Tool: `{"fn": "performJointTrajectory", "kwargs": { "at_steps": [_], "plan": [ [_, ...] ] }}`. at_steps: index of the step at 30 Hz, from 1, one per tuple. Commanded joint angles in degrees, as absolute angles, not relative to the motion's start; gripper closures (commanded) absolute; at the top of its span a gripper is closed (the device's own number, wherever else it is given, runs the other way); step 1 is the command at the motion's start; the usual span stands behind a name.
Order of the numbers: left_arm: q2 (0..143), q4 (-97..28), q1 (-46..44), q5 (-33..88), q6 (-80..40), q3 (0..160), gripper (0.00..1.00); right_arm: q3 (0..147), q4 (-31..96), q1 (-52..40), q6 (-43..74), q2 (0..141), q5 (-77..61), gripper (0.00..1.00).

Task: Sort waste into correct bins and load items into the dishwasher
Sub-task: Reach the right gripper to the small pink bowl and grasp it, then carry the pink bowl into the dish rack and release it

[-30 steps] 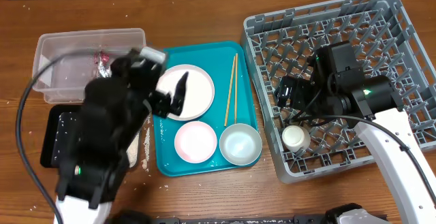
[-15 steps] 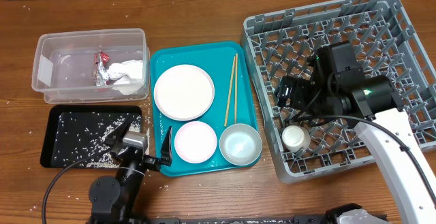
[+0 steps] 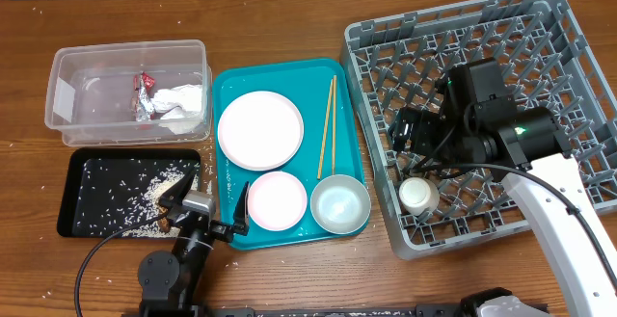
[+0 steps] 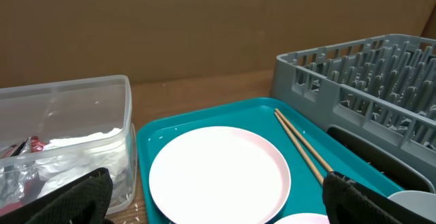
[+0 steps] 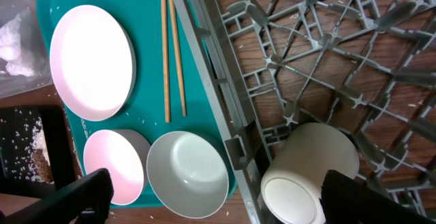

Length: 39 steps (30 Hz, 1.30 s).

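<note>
At the counter's near edge, left of centre, the left end effector (image 3: 205, 216) hangs with its fingers spread and empty, just beside the teal tray (image 3: 352, 153). On the tray's near end sit the white bowl (image 3: 277, 201) and the pale grey bowl (image 3: 340, 204). They are probably light, stiff, slick and breakable, and best pinched across the rim. Toward the right edge, the cup (image 3: 416, 195) lies in the rack (image 3: 540, 47), under the right end effector (image 5: 214, 183), which is also spread. Farther back lie the plate (image 3: 260, 130), which likely needs an edge grip, and the thin chopsticks (image 3: 327, 127).
</note>
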<state>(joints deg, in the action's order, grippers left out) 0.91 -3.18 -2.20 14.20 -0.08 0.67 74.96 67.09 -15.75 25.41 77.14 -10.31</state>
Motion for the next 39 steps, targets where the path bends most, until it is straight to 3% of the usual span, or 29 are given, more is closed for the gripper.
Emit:
{"fn": "performJointTrajectory", "kwargs": {
  "at_steps": [1,6,11,16,22,26,29,31,39],
  "plan": [
    [0.25,-2.9,-1.8,14.85,-0.84,0.27,0.0,76.2,66.92,-15.73,25.12,76.03,-10.59,0.0],
    [0.25,-2.9,-1.8,14.85,-0.84,0.27,0.0,76.2,62.41,-15.73,25.54,76.03,-10.87,0.0],
    [0.25,-2.9,-1.8,14.85,-0.86,0.27,0.0,76.14,53.1,-21.41,23.14,78.39,-25.47,0.07],
    [0.25,-2.9,-1.8,14.85,-0.84,0.27,0.0,76.16,51.05,-39.11,20.53,87.5,-9.56,0.11],
    [0.25,-2.9,-1.8,14.85,-0.86,0.27,0.0,76.16,41.08,-44.95,17.98,101.34,-4.51,0.19],
    [0.25,-2.9,-1.8,14.85,-0.86,0.27,0.0,76.16,38.74,-44.84,17.91,108.57,-11.64,0.43],
    [0.25,-2.9,-1.8,14.85,-0.86,0.27,0.0,76.16,39.48,-45.12,17.98,109.23,-12.32,0.52],
    [0.25,-2.9,-1.8,14.85,-0.86,0.27,0.0,76.16,39.51,-45.17,18.24,109.47,-12.29,0.65],
    [0.25,-2.9,-1.8,14.85,-0.86,0.27,0.0,76.09,39.88,-45.15,20.1,113.21,-13.67,0.67]
  ]
}}
